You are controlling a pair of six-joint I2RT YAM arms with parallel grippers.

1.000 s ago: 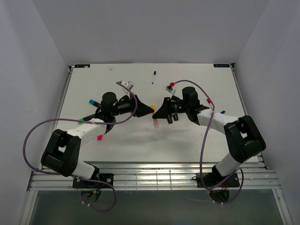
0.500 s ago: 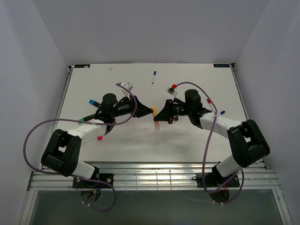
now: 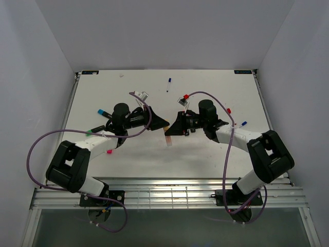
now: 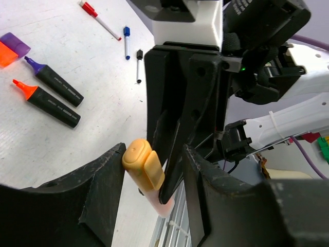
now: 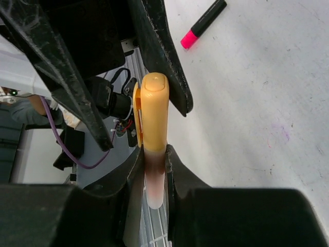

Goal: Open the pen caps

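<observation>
Orange cap between left claw's fingers

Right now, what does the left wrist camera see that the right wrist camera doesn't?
Only the left wrist view shows two uncapped black-barrelled highlighters, the orange-tipped highlighter and the purple-tipped highlighter, a loose orange plastic cap and purple plastic cap beside them, and a thin red-capped pen and blue-capped pen. Only the right wrist view shows a pink-tipped black highlighter. Both show the yellow plastic cap on a pale barrel gripped by the right hand.
</observation>
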